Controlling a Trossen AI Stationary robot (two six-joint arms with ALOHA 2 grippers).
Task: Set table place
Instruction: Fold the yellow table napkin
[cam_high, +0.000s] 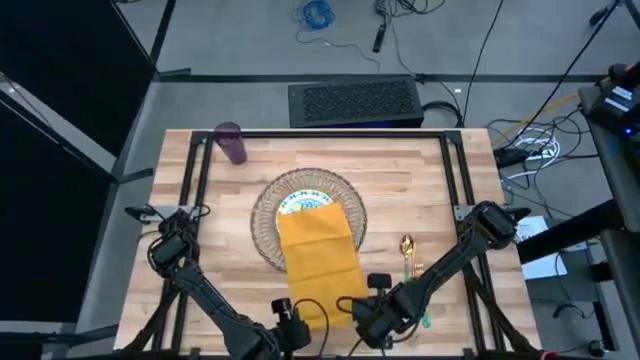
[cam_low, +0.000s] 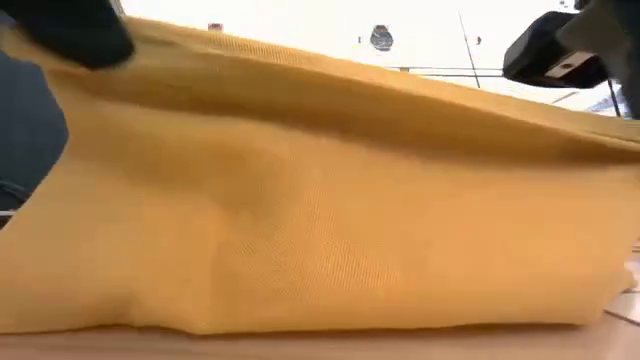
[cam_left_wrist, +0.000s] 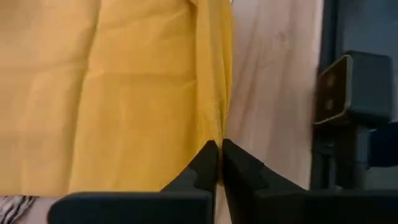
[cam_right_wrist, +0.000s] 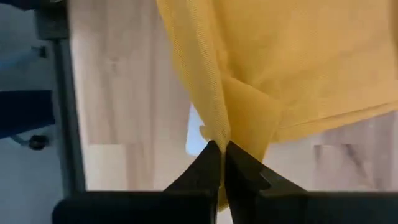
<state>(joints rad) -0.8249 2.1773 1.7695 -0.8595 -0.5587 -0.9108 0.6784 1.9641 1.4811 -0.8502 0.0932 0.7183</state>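
Mustard-yellow cloth napkin (cam_high: 318, 258) lying over round woven straw mat (cam_high: 268, 222) and plate, left gripper (cam_left_wrist: 219, 163) pinching its near corner between closed fingers, right gripper (cam_right_wrist: 222, 163) clamping the neighbouring corner

A light plank surface (cam_high: 420, 180) with a thin black frame carries a place setting. A round woven mat (cam_high: 268, 220) lies at its centre, a purple cup (cam_high: 232, 142) stands near the far left corner, and a gold spoon (cam_high: 407, 250) rests right of the mat. A mustard-yellow napkin (cam_high: 320, 262) stretches from the mat toward the near edge, its front end held up by both grippers.
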